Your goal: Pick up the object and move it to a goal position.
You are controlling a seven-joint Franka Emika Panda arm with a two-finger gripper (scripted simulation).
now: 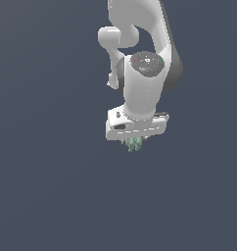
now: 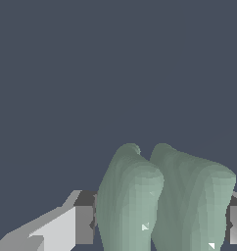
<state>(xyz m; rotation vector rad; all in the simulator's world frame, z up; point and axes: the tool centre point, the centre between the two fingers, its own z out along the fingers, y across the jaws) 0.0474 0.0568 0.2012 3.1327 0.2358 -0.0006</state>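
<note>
The object (image 1: 134,144) is a small pale mint-green lumpy thing with vertical lobes. In the exterior view it pokes out just under the white hand of my gripper (image 1: 134,141), whose fingers are mostly hidden by the hand. In the wrist view the object (image 2: 164,201) fills the space between my gripper's (image 2: 162,223) two fingers, one grey finger pad (image 2: 84,224) against one side and the other at the frame's edge (image 2: 236,224). The gripper is shut on the object.
A flat dark blue-grey surface fills both views. The white arm (image 1: 142,49) rises behind the hand toward the top of the exterior view. No goal marker or other object shows.
</note>
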